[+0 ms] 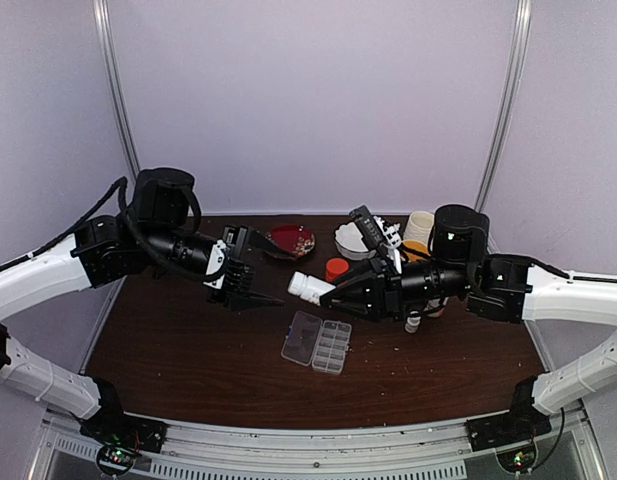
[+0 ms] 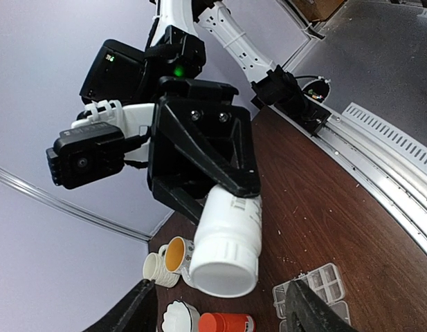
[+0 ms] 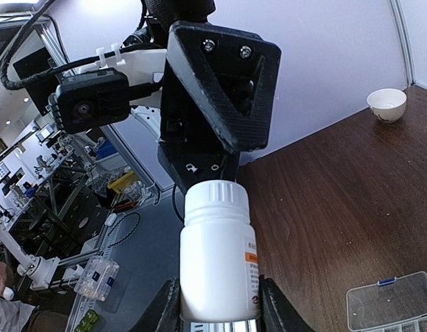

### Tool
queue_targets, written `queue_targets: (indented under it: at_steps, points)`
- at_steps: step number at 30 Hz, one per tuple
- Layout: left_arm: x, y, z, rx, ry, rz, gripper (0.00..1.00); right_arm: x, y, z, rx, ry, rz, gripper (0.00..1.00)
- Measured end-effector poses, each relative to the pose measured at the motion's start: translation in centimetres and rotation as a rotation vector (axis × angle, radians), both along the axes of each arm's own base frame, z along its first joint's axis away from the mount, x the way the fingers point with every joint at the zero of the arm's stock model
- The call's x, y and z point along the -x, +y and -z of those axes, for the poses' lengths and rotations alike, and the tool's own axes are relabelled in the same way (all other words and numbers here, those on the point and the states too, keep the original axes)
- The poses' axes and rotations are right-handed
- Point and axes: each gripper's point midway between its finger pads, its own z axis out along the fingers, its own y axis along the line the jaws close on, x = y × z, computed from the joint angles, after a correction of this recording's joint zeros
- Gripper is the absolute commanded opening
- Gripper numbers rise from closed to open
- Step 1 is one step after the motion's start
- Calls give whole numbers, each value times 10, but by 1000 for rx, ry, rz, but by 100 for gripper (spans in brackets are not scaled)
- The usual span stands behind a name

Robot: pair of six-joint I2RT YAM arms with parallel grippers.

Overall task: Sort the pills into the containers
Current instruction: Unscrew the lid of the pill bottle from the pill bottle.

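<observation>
Seen from above, the right gripper point(image 1: 333, 293) was clamped on a white pill bottle point(image 1: 308, 287), held level above the dark wooden table point(image 1: 188, 340) with its cap pointing toward the left gripper point(image 1: 263, 298), which hung just beside it without touching. The clear pill organizer point(image 1: 316, 341) lay on the table below and between the two, its lid folded open to the left; whether its cells held anything could not be told. Behind were a red dish point(image 1: 291, 240), a white bowl point(image 1: 350, 240), an orange bottle point(image 1: 336, 269) and pale mugs point(image 1: 420, 228). In the left wrist view, the left gripper's own fingers point(image 2: 133, 310) stood wide apart at the bottom edge with nothing between them, while the right gripper point(image 2: 219, 197) pinched the bottle point(image 2: 227, 249) by its body, the capped end facing the camera. The organizer point(image 2: 313, 287) showed at lower right on the table, near the orange bottle point(image 2: 227, 323), the bowl point(image 2: 178, 315) and the mugs point(image 2: 165, 263). In the right wrist view, the bottle point(image 3: 216, 256) stood upright in frame, gripped low between the right gripper's fingers point(image 3: 168, 308), cap on, with the left gripper point(image 3: 213, 124) directly beyond the cap. A corner of the organizer point(image 3: 393, 301) lay at lower right, and a white cup point(image 3: 387, 104) sat well apart at the table's far edge.
</observation>
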Motion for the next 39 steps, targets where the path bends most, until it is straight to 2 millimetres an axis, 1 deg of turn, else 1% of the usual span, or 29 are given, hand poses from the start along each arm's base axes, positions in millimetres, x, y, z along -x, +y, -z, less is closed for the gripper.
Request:
queue_targets:
  at_steps: [2,4,6,9,15,21,24,28,31,33,39]
  points:
    - [-1,0,-2,4,-9,0,65,0,1,2,5,3,-1,0]
    - [0,-1,-3,5,-14,1,68,-1,2,4,9,6,-1,0]
    - [0,-1,-3,4,-15,3,68,-2,3,5,13,9,-1,0]
    - [0,-1,-2,3,-16,5,65,-2,4,7,14,14,-2,0]
    - [1,-1,-2,2,-17,6,55,-2,5,4,6,13,-5,0]
    - [0,-3,1,-6,-11,8,55,-3,7,-2,-8,11,-8,0]
    - [0,-4,3,-11,-8,9,52,-4,9,-2,-8,15,-11,0]
    - [1,-5,4,-13,-6,12,42,-4,10,-1,-6,21,-14,0]
    - [1,-5,4,-12,-9,13,41,-4,10,-1,-5,21,-16,0]
    - [1,-5,4,-12,-9,13,38,-3,10,-1,-5,22,-18,0]
    - [0,-5,4,-15,6,5,17,-4,11,2,5,18,-18,0]
